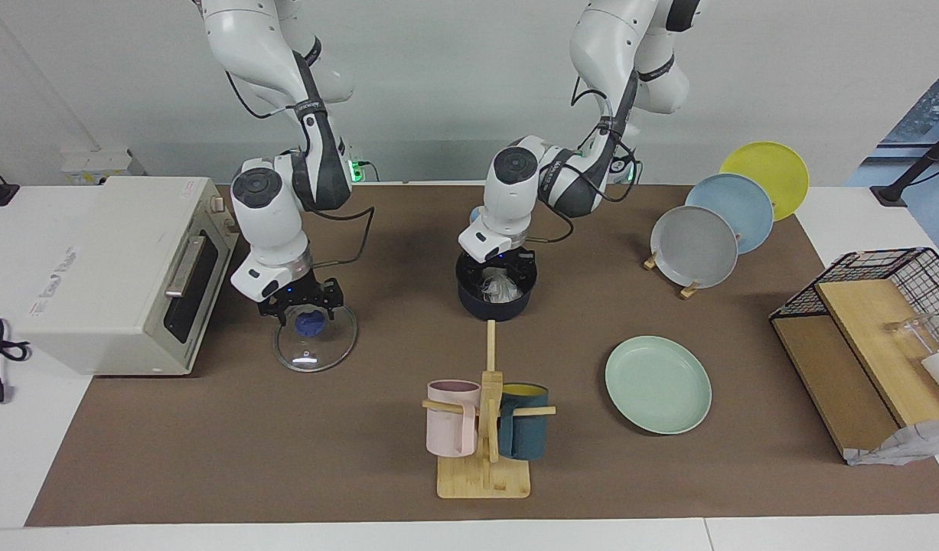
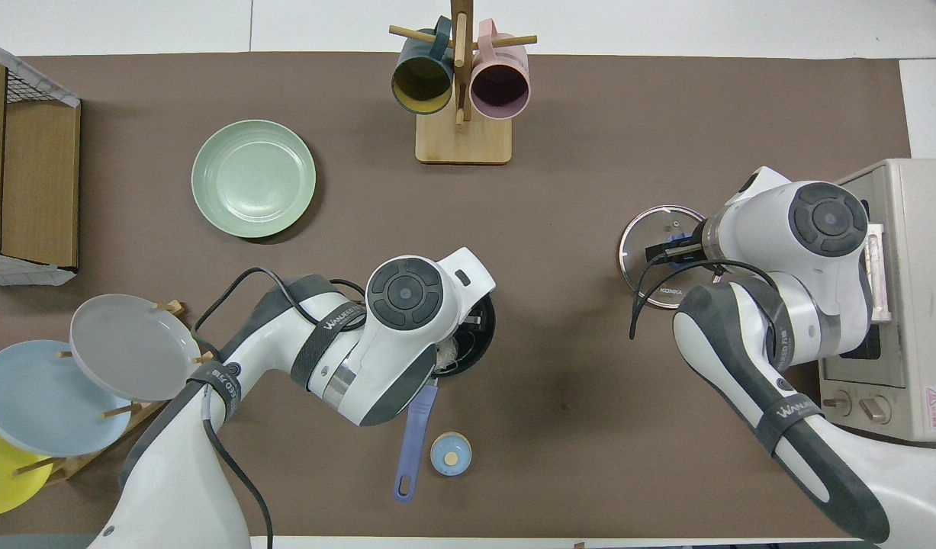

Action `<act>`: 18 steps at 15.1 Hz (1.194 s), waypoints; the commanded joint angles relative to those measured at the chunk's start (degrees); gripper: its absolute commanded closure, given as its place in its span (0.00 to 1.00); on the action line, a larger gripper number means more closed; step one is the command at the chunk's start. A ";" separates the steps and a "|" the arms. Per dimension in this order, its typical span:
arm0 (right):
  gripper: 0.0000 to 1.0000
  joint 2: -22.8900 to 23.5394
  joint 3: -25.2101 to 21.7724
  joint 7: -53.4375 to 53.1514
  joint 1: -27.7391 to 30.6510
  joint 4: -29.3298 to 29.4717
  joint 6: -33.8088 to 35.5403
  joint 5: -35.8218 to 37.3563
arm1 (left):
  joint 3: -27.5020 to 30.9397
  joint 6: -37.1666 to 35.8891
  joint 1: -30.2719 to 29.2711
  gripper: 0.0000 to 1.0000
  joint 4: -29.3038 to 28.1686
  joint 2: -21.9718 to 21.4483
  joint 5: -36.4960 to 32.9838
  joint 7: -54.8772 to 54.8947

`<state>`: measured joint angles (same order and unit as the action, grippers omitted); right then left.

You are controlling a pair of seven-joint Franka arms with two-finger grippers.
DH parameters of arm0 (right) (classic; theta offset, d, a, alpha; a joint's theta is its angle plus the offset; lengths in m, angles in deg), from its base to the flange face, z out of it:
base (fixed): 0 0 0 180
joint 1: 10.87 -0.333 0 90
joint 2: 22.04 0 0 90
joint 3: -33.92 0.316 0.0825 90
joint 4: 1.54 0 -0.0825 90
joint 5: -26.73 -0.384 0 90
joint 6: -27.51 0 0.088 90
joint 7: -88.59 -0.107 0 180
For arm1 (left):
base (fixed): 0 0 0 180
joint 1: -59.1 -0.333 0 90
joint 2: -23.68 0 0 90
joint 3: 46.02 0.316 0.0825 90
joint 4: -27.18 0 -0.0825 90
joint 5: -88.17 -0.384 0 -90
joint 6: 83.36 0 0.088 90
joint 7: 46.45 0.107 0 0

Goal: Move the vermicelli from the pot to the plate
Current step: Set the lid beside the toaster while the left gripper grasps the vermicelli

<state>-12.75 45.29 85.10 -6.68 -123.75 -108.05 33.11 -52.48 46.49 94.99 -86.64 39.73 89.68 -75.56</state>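
The dark navy pot (image 1: 490,308) stands mid-table, near the robots; in the overhead view only its rim (image 2: 480,341) and blue handle (image 2: 413,436) show under my left hand. A whitish vermicelli clump (image 1: 503,289) lies in it, and a bit shows from above (image 2: 445,353). My left gripper (image 1: 503,277) is down in the pot, open, fingers either side of the clump. The mint-green plate (image 1: 657,384) (image 2: 253,178) lies bare, farther from the robots, toward the left arm's end. My right gripper (image 1: 309,308) (image 2: 672,250) is open just over the lid's blue knob (image 1: 310,325).
The glass lid (image 1: 316,350) (image 2: 641,245) lies in front of the toaster oven (image 1: 109,268). A mug rack (image 1: 484,428) stands farther out than the pot. Grey, blue and yellow plates (image 1: 695,246) stand in a rack; a wire basket (image 1: 882,306) sits beside it. A small blue round object (image 2: 451,455) lies by the handle.
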 commanded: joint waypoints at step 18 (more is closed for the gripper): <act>0.00 -10.43 -3.55 0.51 -1.64 29.07 51.96 -2.07 | 1.45 -31.82 -4.94 1.00 18.61 -8.92 -0.01 4.41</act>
<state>-20.97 42.53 85.10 -7.81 -91.63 -57.77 32.70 -51.08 20.40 91.92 -72.23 32.06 89.67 -72.98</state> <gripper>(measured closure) 0.000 0.811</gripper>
